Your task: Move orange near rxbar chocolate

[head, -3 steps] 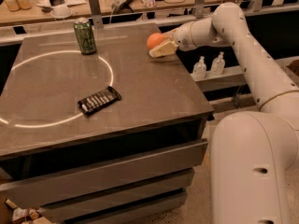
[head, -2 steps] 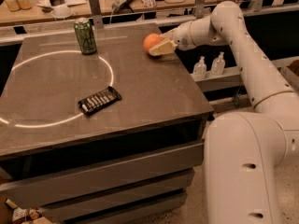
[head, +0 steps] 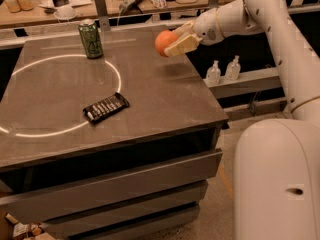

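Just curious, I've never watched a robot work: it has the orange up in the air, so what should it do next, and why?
Likely swing across toward the rxbar chocolate. The gripper is shut on the orange, held above the far right of the table, while the bar lies well apart, nearer the front left.

Skin of orange (head: 163,40) smooth, faint sheen. Pale matt fingers of gripper (head: 173,45) clamp it above far right part of table (head: 165,99). Table top smooth, dark grey, dull sheen. White arm (head: 270,14) matt. Black wrapper of rxbar chocolate (head: 105,107) glossy. Metal green can (head: 90,39) shiny
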